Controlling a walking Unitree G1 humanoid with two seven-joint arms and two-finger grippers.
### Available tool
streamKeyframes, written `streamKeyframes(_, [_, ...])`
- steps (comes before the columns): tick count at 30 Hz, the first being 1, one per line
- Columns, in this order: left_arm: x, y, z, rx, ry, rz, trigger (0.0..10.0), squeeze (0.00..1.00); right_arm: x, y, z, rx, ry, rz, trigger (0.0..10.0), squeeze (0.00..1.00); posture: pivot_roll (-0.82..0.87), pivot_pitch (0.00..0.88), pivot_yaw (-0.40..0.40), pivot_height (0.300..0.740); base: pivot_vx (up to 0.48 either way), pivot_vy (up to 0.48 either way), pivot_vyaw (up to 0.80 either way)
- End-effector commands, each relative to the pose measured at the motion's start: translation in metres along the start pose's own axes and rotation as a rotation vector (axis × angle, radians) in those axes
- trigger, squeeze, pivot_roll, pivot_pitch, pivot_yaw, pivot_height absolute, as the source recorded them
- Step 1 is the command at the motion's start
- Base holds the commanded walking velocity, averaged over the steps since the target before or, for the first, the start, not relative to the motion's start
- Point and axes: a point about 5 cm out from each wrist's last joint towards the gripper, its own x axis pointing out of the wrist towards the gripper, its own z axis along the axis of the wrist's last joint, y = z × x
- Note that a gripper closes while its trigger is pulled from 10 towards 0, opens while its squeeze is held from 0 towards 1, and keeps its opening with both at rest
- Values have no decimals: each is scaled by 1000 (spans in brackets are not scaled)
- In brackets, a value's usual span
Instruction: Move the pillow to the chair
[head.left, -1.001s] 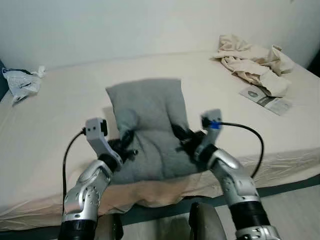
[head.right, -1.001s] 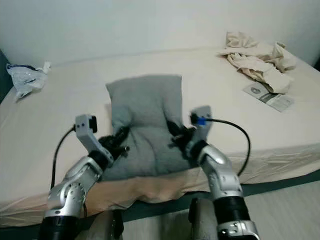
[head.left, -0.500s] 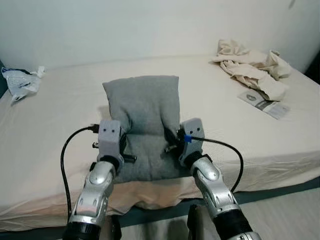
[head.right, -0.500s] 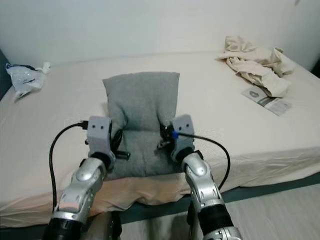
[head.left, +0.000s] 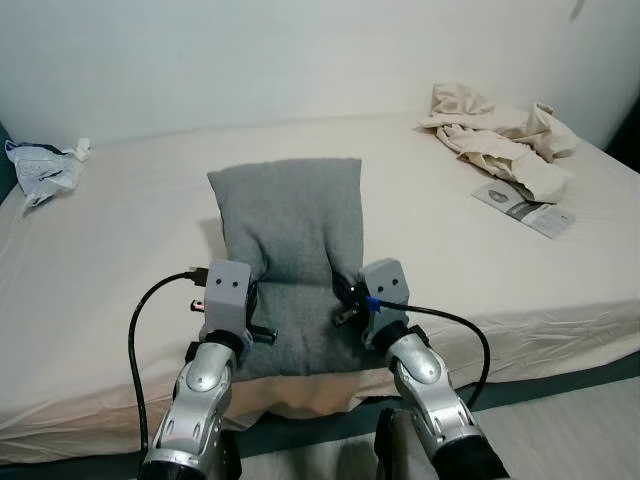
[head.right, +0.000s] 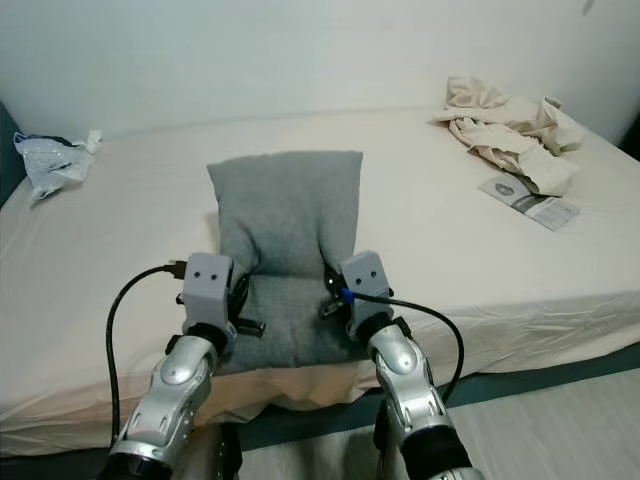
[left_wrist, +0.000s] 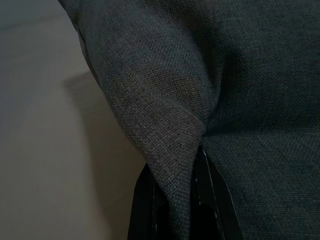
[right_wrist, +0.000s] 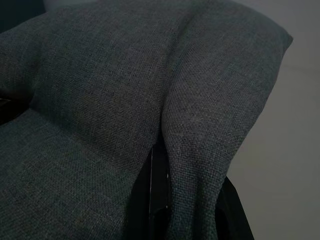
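Pinching grey pillow (head.left: 290, 215) edges, left gripper (head.left: 249, 312), right gripper (head.left: 345, 305), fingers closed

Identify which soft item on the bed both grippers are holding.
The grey pillow near the bed's front edge, pinched by the left gripper and right gripper; the cream bundle of cloth lies untouched far right.

Cream bed (head.left: 120, 260), pale wall (head.left: 250, 50), possibly grey floor (head.left: 590, 420).
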Motion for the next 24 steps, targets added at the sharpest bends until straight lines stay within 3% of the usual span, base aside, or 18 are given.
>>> streamKeyframes(1, [-1,27,8,22,-60,124,10000,0,-8,-15,-1,-22,-16,-63,10000,0,33,33,-1,550,0,0,0])
streamKeyframes(13, [2,27,11,21,-89,119,10000,0,-8,-16,1,-21,-36,-65,10000,0,27,45,-3,550,0,0,0])
streamKeyframes(24, [1,29,12,20,-102,134,10000,0,-7,-15,2,-31,-46,-49,10000,0,31,51,-9,604,0,0,0])
